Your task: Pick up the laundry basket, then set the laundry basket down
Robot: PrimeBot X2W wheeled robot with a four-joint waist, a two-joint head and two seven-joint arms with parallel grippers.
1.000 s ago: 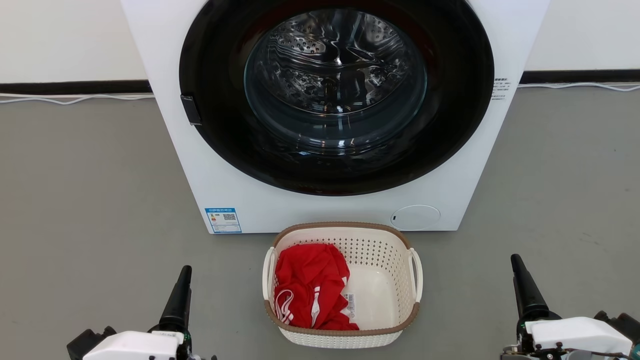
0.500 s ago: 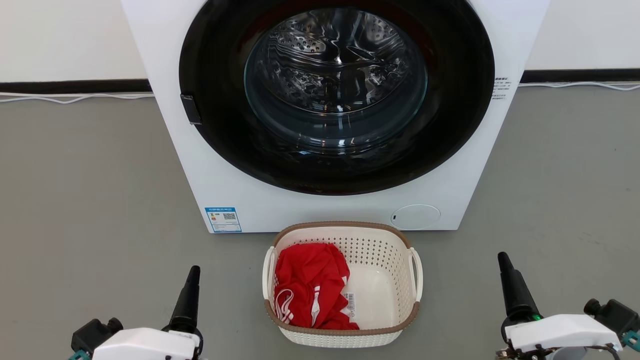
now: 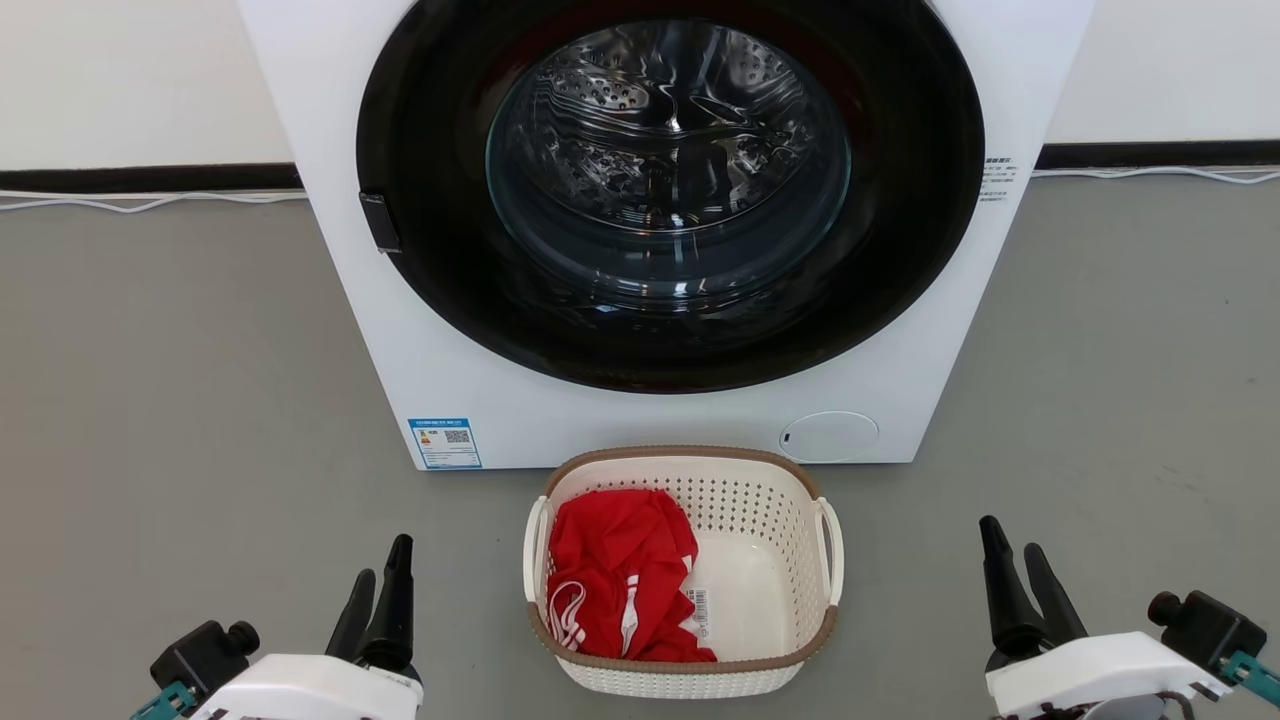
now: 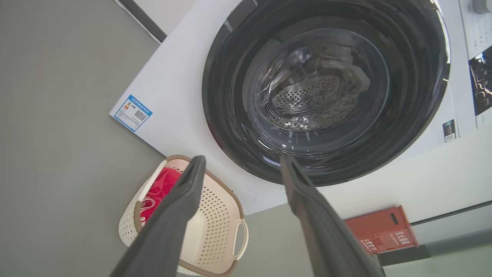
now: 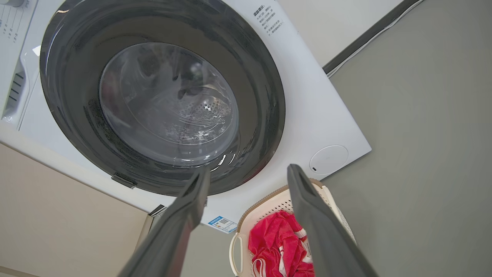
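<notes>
Squarely on the grey floor [image 3: 180, 400], the laundry basket [image 3: 750, 510] sits just in front of the white washing machine [image 3: 450, 350], below its dark round door [image 3: 668, 190]. A red garment [image 3: 615, 570] with white stripes fills the basket's left half; a barcode sticker [image 3: 698, 606] shows beside it. The left gripper [image 3: 382, 558] hovers well left of the basket and the right gripper [image 3: 1009, 535] well right, both on the near side, fingers spread, holding nothing.
</notes>
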